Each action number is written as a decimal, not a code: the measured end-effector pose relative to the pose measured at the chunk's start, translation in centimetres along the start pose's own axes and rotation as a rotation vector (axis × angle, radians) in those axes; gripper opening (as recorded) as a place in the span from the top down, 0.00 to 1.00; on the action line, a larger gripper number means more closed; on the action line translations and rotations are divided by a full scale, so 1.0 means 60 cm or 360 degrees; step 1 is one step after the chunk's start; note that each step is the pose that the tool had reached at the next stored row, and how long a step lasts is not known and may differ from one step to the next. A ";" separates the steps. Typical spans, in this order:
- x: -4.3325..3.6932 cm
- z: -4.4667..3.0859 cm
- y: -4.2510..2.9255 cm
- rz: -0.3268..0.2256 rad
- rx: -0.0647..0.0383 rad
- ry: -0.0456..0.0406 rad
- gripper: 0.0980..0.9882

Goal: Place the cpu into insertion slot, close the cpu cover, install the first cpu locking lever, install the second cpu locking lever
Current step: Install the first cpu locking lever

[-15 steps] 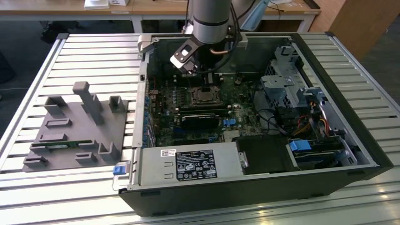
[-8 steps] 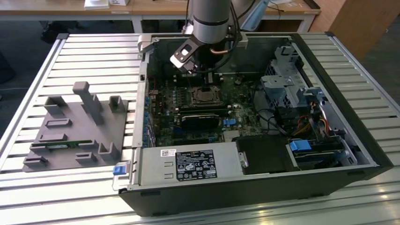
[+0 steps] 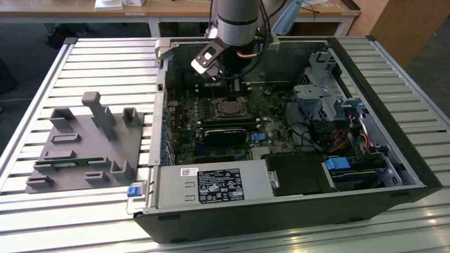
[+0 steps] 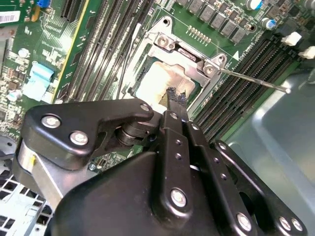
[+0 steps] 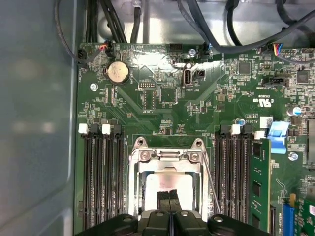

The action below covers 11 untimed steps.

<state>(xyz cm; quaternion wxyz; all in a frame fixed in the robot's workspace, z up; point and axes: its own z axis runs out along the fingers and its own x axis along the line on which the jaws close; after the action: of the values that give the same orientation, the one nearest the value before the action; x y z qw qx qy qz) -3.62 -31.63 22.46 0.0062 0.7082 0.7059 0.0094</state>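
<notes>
The cpu (image 5: 165, 183), a pale metal square, lies in the insertion slot (image 3: 228, 107) on the green board. The silvery cpu cover (image 5: 136, 184) lies down around it, and the chip shows through the cover's window (image 4: 152, 83). My gripper (image 5: 170, 195) is shut, its two black fingertips (image 4: 175, 96) pressed together right over the chip's top with nothing between them. A thin wire locking lever (image 4: 253, 82) sticks out from one corner of the socket over the memory slots, also seen as a slanted rod (image 5: 212, 189). In the exterior view the gripper (image 3: 226, 83) hangs just above the socket.
The open computer case (image 3: 393, 132) walls the board in. Black memory slots (image 5: 103, 172) flank the socket, and a long black card (image 3: 225, 136) lies just before it. A grey power supply (image 3: 211, 184) and drive cage (image 3: 327, 97) stand nearby. A grey fixture block (image 3: 84, 147) sits on the exterior view's left.
</notes>
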 end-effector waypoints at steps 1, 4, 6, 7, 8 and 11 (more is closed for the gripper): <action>0.000 -0.004 0.000 0.0000 0.0000 0.0000 0.99; 0.000 -0.019 0.000 0.0000 0.0000 0.0000 0.99; 0.000 -0.030 0.001 0.0000 0.0000 0.0000 0.99; 0.000 -0.037 0.001 0.0000 0.0000 0.0000 0.99; 0.000 -0.043 0.001 0.0000 0.0000 0.0000 0.99; 0.000 -0.064 0.001 0.0000 0.0000 0.0000 0.99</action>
<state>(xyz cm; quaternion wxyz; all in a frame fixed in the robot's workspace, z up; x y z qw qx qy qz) -3.62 -31.62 26.28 0.0063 0.7082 0.7059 0.0095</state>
